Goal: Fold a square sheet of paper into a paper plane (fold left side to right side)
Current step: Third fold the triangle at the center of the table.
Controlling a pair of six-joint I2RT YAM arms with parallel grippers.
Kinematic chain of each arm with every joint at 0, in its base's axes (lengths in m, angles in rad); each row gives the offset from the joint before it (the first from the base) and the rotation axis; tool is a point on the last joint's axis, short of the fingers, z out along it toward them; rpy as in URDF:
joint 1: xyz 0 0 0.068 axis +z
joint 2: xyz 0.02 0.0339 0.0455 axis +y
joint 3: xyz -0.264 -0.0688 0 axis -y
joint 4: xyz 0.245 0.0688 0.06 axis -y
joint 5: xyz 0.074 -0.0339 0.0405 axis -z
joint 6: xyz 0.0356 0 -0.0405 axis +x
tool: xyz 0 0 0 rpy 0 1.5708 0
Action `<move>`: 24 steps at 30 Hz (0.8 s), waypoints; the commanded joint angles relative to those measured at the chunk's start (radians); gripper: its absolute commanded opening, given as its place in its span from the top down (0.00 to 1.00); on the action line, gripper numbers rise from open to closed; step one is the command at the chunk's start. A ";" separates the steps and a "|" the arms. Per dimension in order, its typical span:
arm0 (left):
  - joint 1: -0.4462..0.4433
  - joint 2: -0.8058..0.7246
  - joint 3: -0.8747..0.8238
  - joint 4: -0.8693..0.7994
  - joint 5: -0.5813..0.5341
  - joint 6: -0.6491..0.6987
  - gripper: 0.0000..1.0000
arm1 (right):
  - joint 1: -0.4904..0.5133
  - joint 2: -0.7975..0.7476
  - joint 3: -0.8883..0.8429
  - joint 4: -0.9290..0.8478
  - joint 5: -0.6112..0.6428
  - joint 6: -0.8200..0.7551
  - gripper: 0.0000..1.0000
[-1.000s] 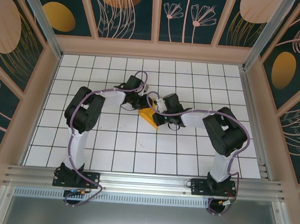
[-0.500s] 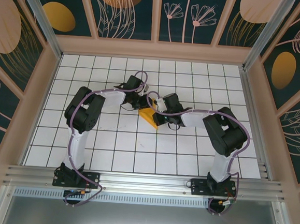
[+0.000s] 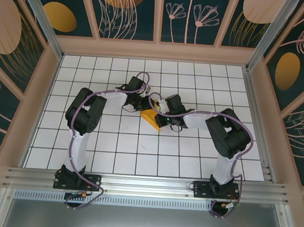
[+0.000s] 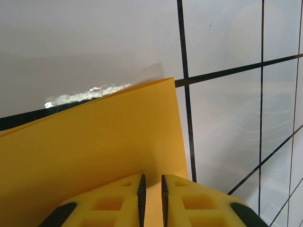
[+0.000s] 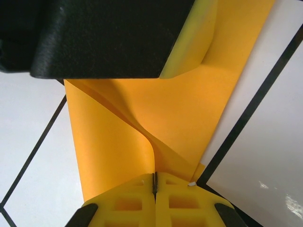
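The square sheet of paper (image 3: 151, 119) lies partly folded on the white tiles at the middle of the table, bright orange. My right gripper (image 3: 160, 118) comes at it from the right. In the right wrist view my right gripper (image 5: 154, 177) is shut on a raised ridge of the orange paper (image 5: 113, 137), which curls up from the flat part. My left gripper (image 3: 144, 107) reaches the sheet from the far left. In the left wrist view my left gripper (image 4: 151, 176) rests on the flat paper (image 4: 94, 142), its jaws a narrow gap apart with nothing pinched.
The black body of the left gripper (image 5: 104, 38) hangs close over the sheet, right in front of my right fingers. The white gridded table (image 3: 112, 147) has free tiles all round the paper. Tall patterned panels enclose the table on three sides.
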 commanded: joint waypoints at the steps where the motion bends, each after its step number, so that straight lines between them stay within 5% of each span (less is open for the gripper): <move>1: -0.018 0.048 -0.014 -0.040 -0.008 0.014 0.79 | -0.012 -0.017 0.015 -0.040 0.026 0.012 1.00; 16: -0.017 0.045 -0.015 -0.039 -0.008 0.017 0.79 | -0.012 0.030 0.019 -0.096 0.048 -0.003 1.00; 24: -0.012 0.020 0.030 -0.099 -0.029 0.046 0.71 | -0.010 0.057 0.013 -0.122 0.028 -0.015 1.00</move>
